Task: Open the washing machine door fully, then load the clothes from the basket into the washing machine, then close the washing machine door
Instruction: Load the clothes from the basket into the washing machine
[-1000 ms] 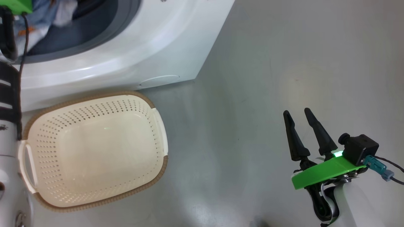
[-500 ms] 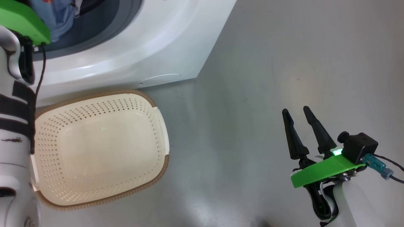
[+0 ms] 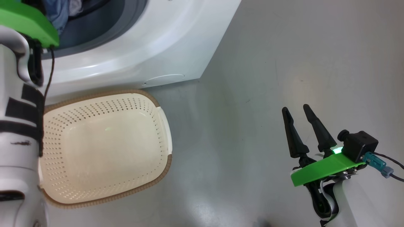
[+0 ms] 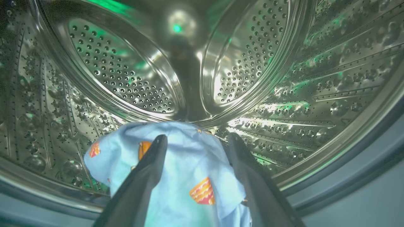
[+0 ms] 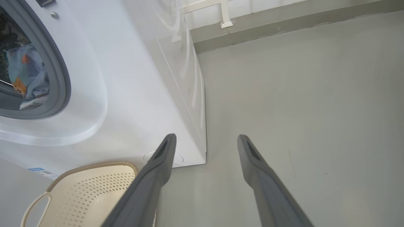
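- Head view: The basket (image 3: pixel 104 151) sits empty at lower left on the grey floor (image 3: pixel 268 63). It is tucked against the foot of the washing machine (image 3: pixel 142 47), handy for a short lift. Blue clothes (image 3: pixel 58 12) show inside the opening at upper left, where the left arm (image 3: pixel 19 126) runs up into it. At lower right the right claw (image 3: pixel 295 108) idles with fingers spread, grasping nothing and parked well clear of the unloading.
- Left wrist view: The left claw (image 4: pixel 198 136) points into the steel drum (image 4: pixel 126 78). Its fingers are parted either side of a blue, orange-printed garment lying slack at lower centre, and it looks released rather than gripped.
- Right wrist view: The right claw's fingers stand wide apart over bare floor. At upper left the clothes rest behind the grey seal (image 5: pixel 63 78), and a pale piece low by the seal might get pinched on closing. With the basket empty at the lower left corner, taking the clothes out of the machine appears to remain.
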